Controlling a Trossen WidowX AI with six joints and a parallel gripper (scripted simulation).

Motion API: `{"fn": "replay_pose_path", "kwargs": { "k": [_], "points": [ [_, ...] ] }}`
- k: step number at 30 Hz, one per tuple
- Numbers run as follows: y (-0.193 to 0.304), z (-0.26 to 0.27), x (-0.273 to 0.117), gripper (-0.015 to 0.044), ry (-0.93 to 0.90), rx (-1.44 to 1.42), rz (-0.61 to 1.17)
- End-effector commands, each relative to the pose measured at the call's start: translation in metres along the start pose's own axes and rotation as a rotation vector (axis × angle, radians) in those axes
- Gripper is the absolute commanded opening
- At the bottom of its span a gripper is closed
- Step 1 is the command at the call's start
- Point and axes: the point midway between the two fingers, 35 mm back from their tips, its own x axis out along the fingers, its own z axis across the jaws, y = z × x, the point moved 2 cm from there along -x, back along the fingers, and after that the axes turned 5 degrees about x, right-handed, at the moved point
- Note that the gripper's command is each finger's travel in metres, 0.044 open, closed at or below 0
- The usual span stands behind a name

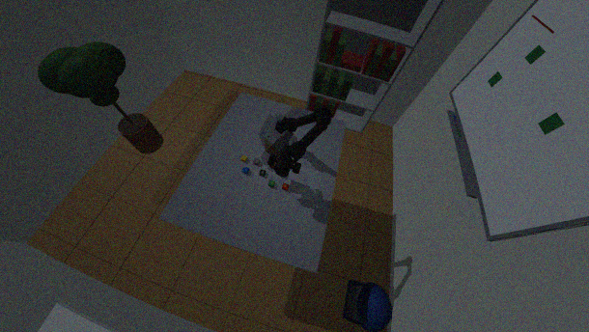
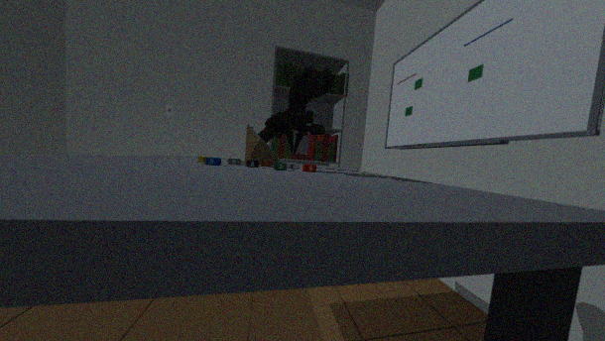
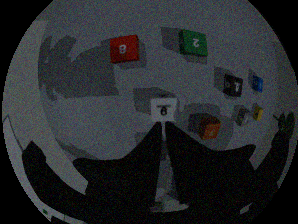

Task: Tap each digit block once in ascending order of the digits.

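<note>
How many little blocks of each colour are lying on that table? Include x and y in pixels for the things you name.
Red block (image 1: 286,187) (image 2: 309,169) (image 3: 124,49): 1
Green block (image 1: 271,183) (image 2: 281,167) (image 3: 193,43): 1
Black block (image 1: 263,173) (image 2: 252,164) (image 3: 233,85): 1
Blue block (image 1: 246,170) (image 2: 213,162) (image 3: 257,83): 1
Yellow block (image 1: 244,158) (image 2: 200,160) (image 3: 257,113): 1
Grey block (image 1: 257,162) (image 2: 234,162) (image 3: 242,116): 1
Orange block (image 2: 266,163) (image 3: 209,128): 1
White block (image 2: 294,167) (image 3: 163,110): 1
Total: 8

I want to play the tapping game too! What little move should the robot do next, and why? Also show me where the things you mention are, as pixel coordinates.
Probably ease the shut fingers (image 2: 295,149) down for one light tap, if its number is next: they point at the white block (image 2: 294,167) (image 3: 163,111), with a gap showing beneath the tips.
</note>
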Motion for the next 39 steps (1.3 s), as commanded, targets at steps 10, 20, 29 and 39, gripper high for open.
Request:
{"fn": "replay_pose_path", "kwargs": {
  "k": [10, 20, 29, 39],
  "points": [
    [-0.001, 0.001, 0.02, 0.002, -0.009, 0.003, -0.011],
    [-0.001, 0.001, 0.036, 0.002, -0.01, 0.003, -0.011],
    [-0.002, 0.001, 0.016, 0.002, -0.008, 0.001, -0.013],
    [0.024, 0.066, -0.061, 0.0178, -0.009, 0.003, -0.011]
  ]
}}
